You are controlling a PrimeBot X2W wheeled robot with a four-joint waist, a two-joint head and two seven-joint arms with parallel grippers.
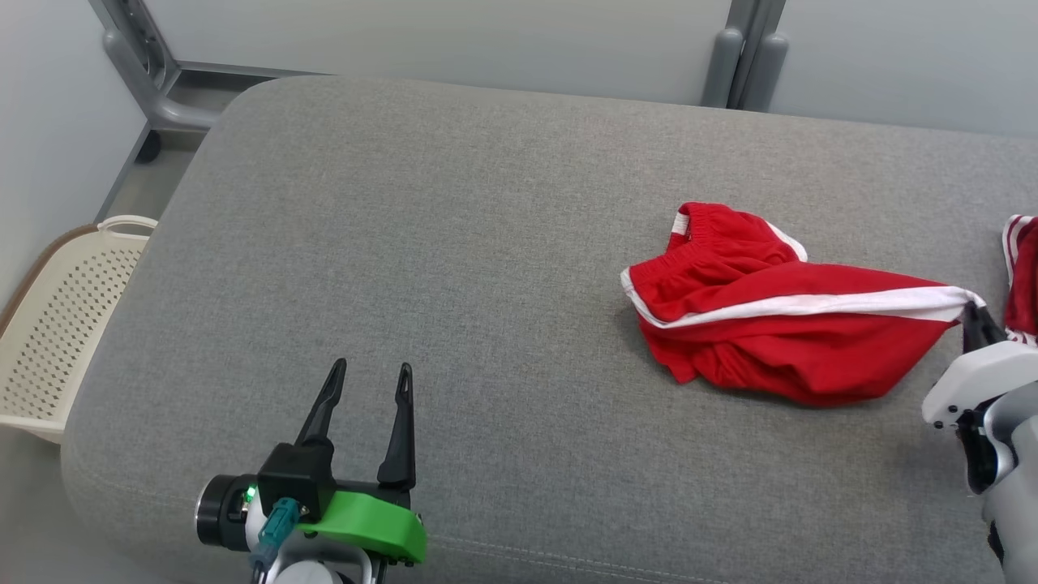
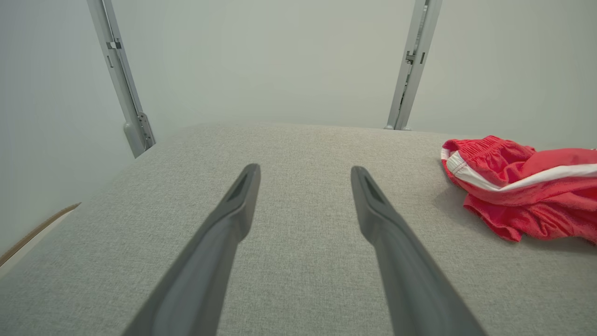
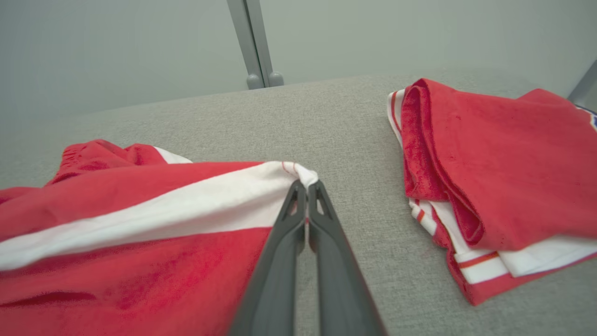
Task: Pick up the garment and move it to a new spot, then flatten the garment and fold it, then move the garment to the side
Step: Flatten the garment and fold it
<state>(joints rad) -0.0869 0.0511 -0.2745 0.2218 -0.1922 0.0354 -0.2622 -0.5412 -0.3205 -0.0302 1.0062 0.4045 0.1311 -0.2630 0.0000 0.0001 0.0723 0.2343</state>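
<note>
**Step 1 (pick up): right gripper pinched on a shorts corner, bulk not yet lifted**

Head view: the red shorts sit crumpled right of centre on the grey cushion, with most of the cloth lying on the surface. The right gripper is at the right edge, fingers together on the white-striped corner, and the cloth is drawn out to a point toward it. The left gripper is at lower left with fingers spread and nothing between them, well apart from the shorts. A second, folded red garment is at the far right edge. A pale basket is at the left edge, off the cushion.

Left wrist view: the fingers stand apart over bare cushion. The shorts are at the right edge of the frame.

Right wrist view: the fingers are clamped on the tip of the white band at frame centre. The shorts fill the lower left. The folded garment is at upper right, near the shorts but not touching them.

Judgement: this looks like the first step, with the grasp made and the carry not done. The next move calls for the right gripper to open and let go of the corner, leaving the shorts about where they lie. The pinch holds only one corner, so it may slip. The left gripper will likely be needed for flattening.
</note>
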